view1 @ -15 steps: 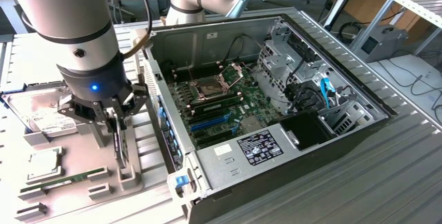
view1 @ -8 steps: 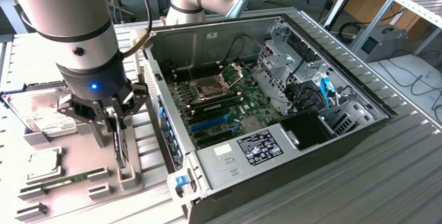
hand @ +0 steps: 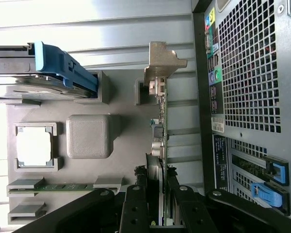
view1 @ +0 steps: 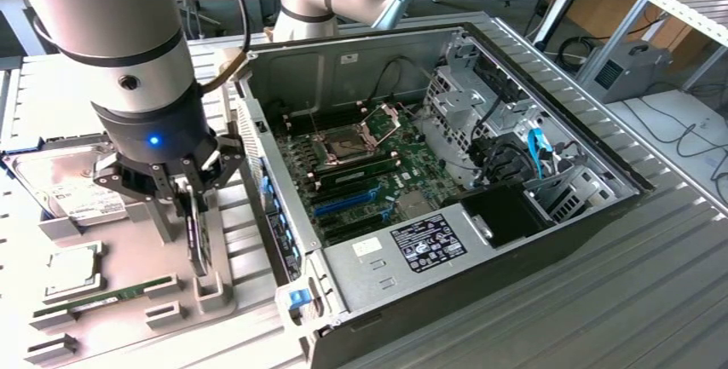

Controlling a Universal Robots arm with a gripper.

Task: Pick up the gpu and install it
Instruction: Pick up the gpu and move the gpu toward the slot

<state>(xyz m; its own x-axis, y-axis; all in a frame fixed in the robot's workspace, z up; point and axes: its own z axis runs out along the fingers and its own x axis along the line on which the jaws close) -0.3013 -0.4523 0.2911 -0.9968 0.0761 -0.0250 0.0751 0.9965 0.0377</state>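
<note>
The tool (view1: 191, 216) stood over the grey parts tray (view1: 119, 250), its black fingers (hand: 135, 206) closed onto the two faces of the gpu (view1: 203, 250), pinching it near its upper edge. From the wrist view the tool (hand: 157, 187) straddled one end of the gpu (hand: 161, 126), which stood on edge in its slotted stand with the silver bracket (hand: 160, 60) at the far end from the grip. The card looked seated in the stand, not lifted.

The gpu was judged light and stiff but fragile: a thin board with exposed parts, best held by the flat faces close to the top edge, clear of the connector edge below. Gripped off-centre, it could tilt.

On the tray beside it lay a processor (view1: 74, 267), a memory stick (view1: 108, 295) and a hard drive (view1: 68, 190), all towards the exterior view's left. Just beside the tray, on the exterior view's right, the open computer case (view1: 455, 173) lay on the ribbed metal desk (view1: 637, 284), its green board facing up.
</note>
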